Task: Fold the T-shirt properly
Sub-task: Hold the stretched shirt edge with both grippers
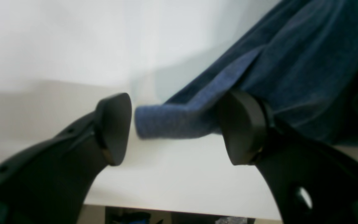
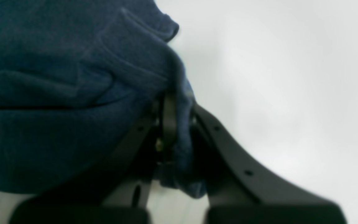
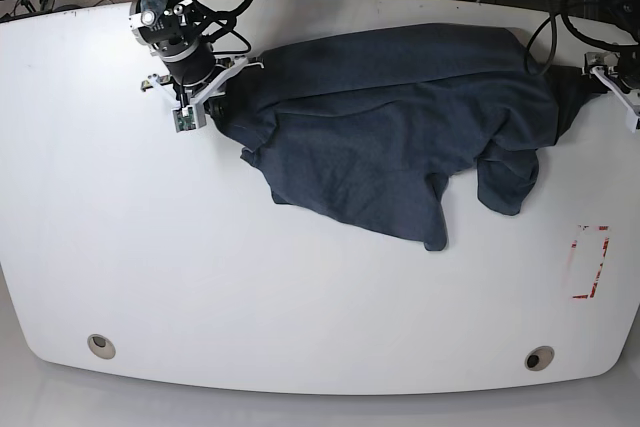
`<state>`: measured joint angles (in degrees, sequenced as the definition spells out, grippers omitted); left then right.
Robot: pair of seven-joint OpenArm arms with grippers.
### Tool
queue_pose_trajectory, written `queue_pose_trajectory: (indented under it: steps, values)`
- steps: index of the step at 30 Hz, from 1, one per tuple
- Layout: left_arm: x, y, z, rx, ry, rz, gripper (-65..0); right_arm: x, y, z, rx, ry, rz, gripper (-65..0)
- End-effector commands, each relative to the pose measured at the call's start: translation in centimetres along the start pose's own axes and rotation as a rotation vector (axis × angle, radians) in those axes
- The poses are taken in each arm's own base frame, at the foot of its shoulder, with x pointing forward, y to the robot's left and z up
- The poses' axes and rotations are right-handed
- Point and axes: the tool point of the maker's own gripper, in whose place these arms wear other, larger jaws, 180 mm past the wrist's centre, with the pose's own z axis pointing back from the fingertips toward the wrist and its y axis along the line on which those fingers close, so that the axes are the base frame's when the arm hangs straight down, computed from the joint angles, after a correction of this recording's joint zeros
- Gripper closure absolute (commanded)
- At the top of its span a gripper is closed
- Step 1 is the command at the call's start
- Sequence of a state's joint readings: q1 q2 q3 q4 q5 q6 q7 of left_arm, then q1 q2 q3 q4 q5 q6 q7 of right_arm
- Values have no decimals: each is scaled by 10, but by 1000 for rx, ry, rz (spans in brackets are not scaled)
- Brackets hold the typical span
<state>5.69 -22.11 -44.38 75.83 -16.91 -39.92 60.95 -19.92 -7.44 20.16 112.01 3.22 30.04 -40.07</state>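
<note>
The dark blue T-shirt [image 3: 400, 117] lies crumpled across the back half of the white table [image 3: 300, 287], stretched between the two arms. At its left end, my right gripper [image 3: 207, 102] is shut on a bunched fold of the T-shirt [image 2: 73, 93]; in the right wrist view, cloth is pinched between the right gripper's [image 2: 179, 124] fingers. At the shirt's right end, my left gripper [image 3: 592, 82] stands open. In the left wrist view, a thick hem corner of the T-shirt [image 1: 172, 121] lies between the left gripper's [image 1: 179, 129] fingers, against the right one and short of the left one.
A red rectangular mark [image 3: 590, 262] sits near the table's right edge. Two round holes [image 3: 100, 345] [image 3: 539, 358] lie near the front edge. Cables run behind the table's far edge. The table's edge [image 1: 182, 214] shows just below the left gripper.
</note>
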Motion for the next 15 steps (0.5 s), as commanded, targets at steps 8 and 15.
queue_pose_trajectory:
  steps: [8, 15]
  values:
    - [-8, -1, -8, -23, 40, -7, -212, 13, 0, 2, 3, -50, 7, 0]
    - [-9, -14, -16, -55, 68, -46, -94, 14, 0, 2, 3, -51, 7, 0]
